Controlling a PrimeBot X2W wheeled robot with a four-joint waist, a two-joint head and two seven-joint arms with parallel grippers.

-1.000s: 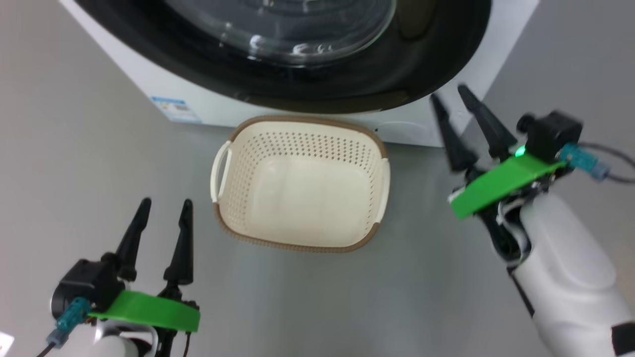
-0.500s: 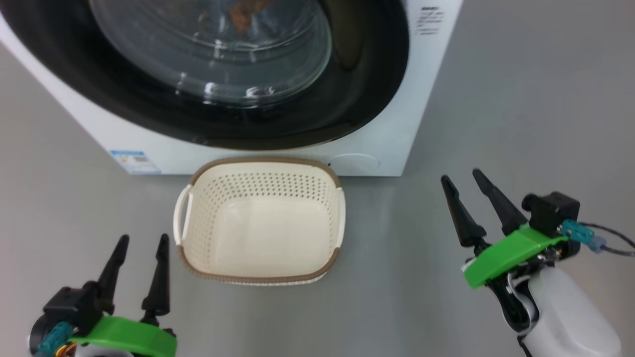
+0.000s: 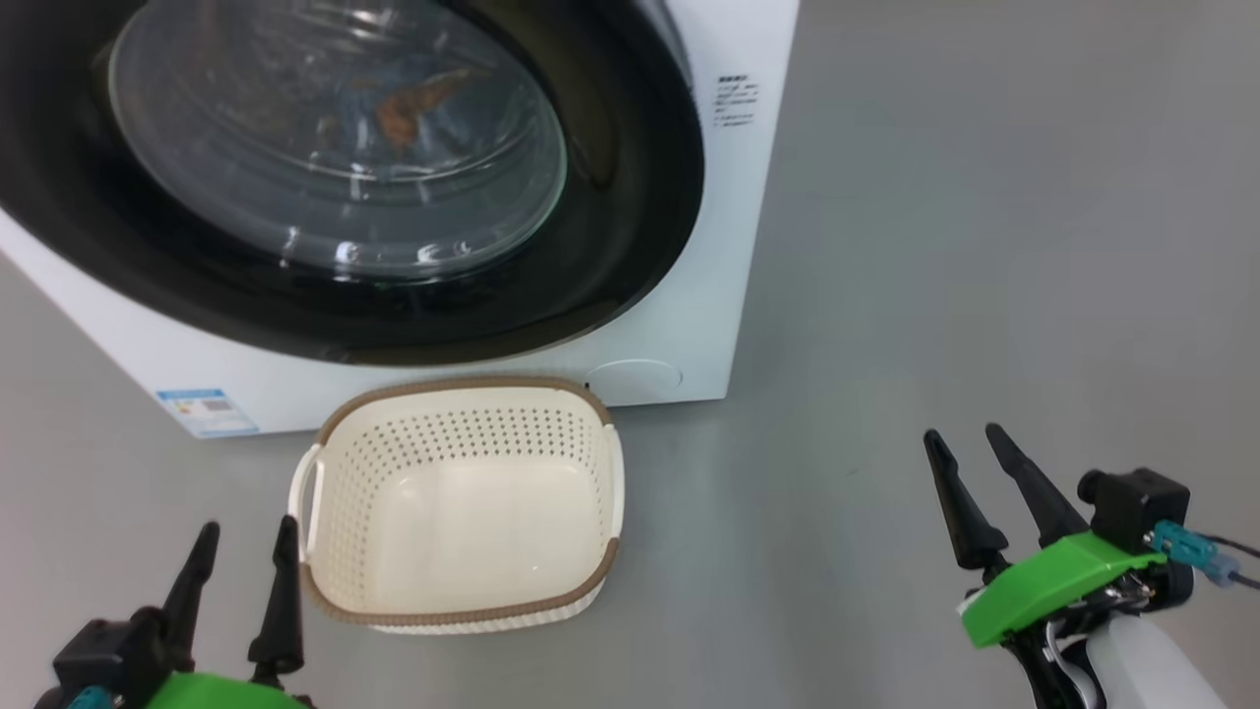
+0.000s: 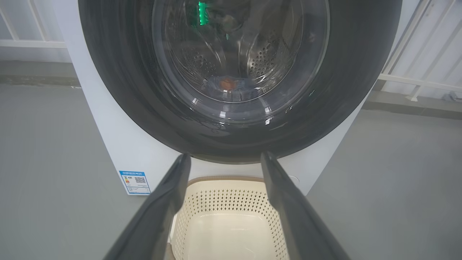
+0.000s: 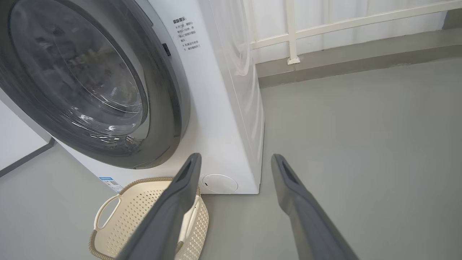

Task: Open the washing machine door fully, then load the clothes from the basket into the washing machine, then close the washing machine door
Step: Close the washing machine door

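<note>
The black door [image 3: 630,217] of the white washing machine [image 3: 728,256] is shut. Blue clothes [image 4: 227,83] lie in the drum [image 4: 267,57] behind it. The empty cream basket [image 3: 463,382] sits on the floor [image 3: 935,295] just in front.

Left gripper [image 3: 248,525] low left, jaws apart — right gripper [image 3: 959,432] low right, jaws apart, empty.

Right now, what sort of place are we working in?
Probably a laundry corner, perhaps a balcony or utility room: a white front-loading washing machine stands on a grey floor, a small perforated laundry basket sits before it, and white rails run along the wall behind.
</note>
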